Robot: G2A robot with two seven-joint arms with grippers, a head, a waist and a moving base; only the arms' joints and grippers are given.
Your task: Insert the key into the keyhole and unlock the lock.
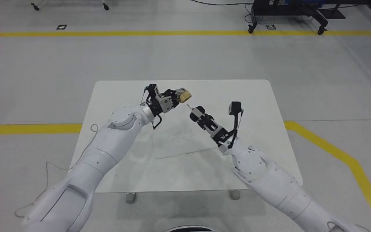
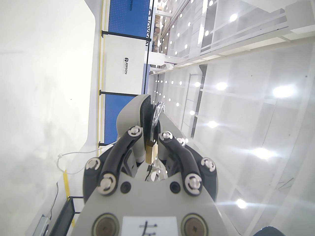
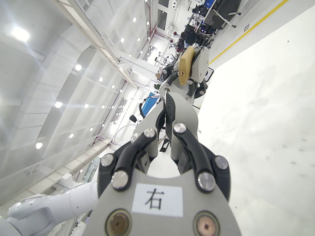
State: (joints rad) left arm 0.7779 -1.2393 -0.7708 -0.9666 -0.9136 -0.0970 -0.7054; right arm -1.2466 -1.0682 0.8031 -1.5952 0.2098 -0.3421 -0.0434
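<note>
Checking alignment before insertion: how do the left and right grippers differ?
The left gripper is shut on a brass lock; the right gripper is pinched on something tiny, likely the key. The lock juts from the left gripper; the right gripper's load barely shows. Both face each other above the table.

- You are working in a large industrial robotics hall.
- Yellow lines (image 1: 174, 33) mark its pale floor (image 1: 174, 58).
- Blue partition panels (image 2: 128, 6), wheeled equipment racks (image 1: 290, 10) and a high ceiling (image 2: 246, 50) with spotlights (image 2: 283, 90) surround you.

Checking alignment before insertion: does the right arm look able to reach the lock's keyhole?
Probably yes: the lock, held by the left gripper, faces the key in the right gripper across open air.
</note>
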